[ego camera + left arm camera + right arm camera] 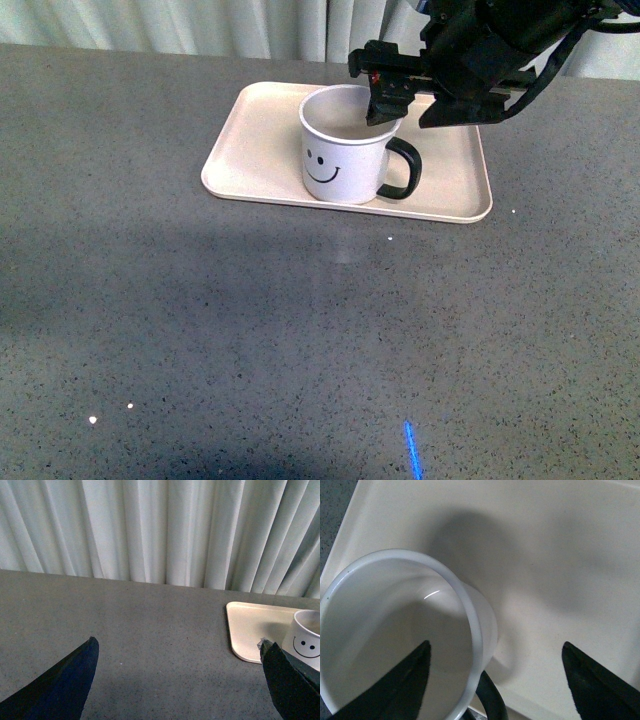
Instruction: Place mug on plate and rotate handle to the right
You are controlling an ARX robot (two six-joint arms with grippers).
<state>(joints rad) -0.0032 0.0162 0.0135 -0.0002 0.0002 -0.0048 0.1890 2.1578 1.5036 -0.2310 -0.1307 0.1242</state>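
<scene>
At left: left end effector point(177, 642) spread open, empty, above grey speckled surface point(200, 330). On flat pale pinkish-beige rectangular plate point(260, 140) — upright white smiley-face mug point(340, 150), glossy black loop handle point(405, 170) pointing roughly right. Straddling its rim, right end effector point(495, 645), fingers apart, gripping nothing. Looks nearly finished — only withdrawal left.

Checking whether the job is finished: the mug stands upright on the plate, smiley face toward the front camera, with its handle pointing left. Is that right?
Not quite: the handle points right, not left, as the front view shows. The rest holds: the mug stands upright on the plate, smiley face toward the front camera.
</scene>
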